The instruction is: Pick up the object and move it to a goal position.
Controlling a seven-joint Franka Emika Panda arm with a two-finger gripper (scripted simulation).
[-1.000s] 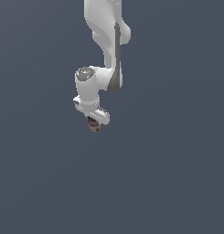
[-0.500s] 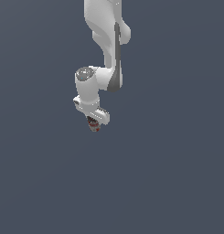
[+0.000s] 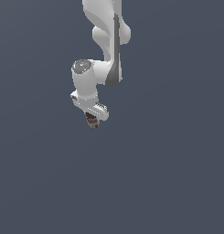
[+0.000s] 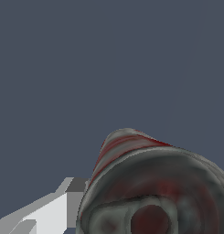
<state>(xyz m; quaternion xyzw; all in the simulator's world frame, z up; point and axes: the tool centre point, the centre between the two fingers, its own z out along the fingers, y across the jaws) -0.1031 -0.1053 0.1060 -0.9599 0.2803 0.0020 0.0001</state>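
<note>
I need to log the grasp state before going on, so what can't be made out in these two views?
- Exterior view: the small red, grey and whitish cylinder is too tiny to show finger contact under the white end effector.
- Wrist view: the cylinder sits at the lower right of the frame and is cut off by the edge, with only one finger visible.
- No goal marker visible.

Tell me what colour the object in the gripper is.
The object is mottled grey and whitish with red stripes and patches, clearest in the wrist view.
</note>
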